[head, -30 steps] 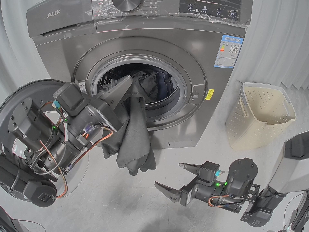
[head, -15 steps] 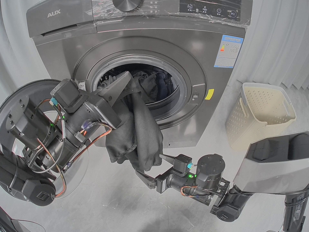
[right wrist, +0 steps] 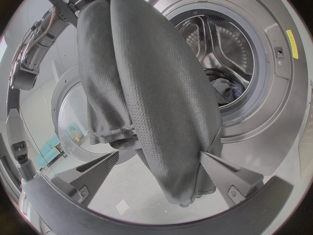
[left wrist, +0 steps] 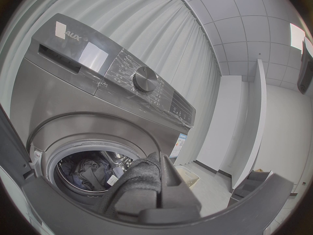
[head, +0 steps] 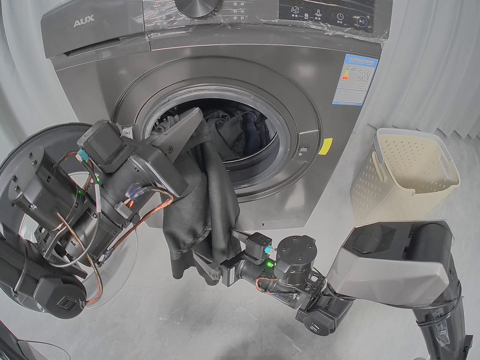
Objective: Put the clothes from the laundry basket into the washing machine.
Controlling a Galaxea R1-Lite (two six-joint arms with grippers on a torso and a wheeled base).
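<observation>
My left gripper point(head: 196, 122) is shut on a dark grey garment point(head: 210, 201) at the left rim of the washing machine's point(head: 280, 76) open drum. The cloth point(right wrist: 156, 82) hangs from it down past the drum's lip toward the floor. Low in front of the machine, my right gripper point(head: 216, 252) is open, and its two fingers straddle the hanging lower end of the garment point(left wrist: 140, 173). In the right wrist view one fingertip point(right wrist: 208, 162) touches the cloth's edge. Other dark clothes point(head: 240, 126) lie inside the drum. The cream laundry basket point(head: 405, 176) stands to the right.
The machine's round door point(head: 50, 141) is swung open to the left, behind my left arm. Pale curtains hang behind and beside the machine. Bare grey floor point(head: 150, 316) lies in front of it.
My right arm has swung left and down from the open floor to the hanging garment, so its open fingers now flank the cloth's lower end. The left gripper has hardly moved.
</observation>
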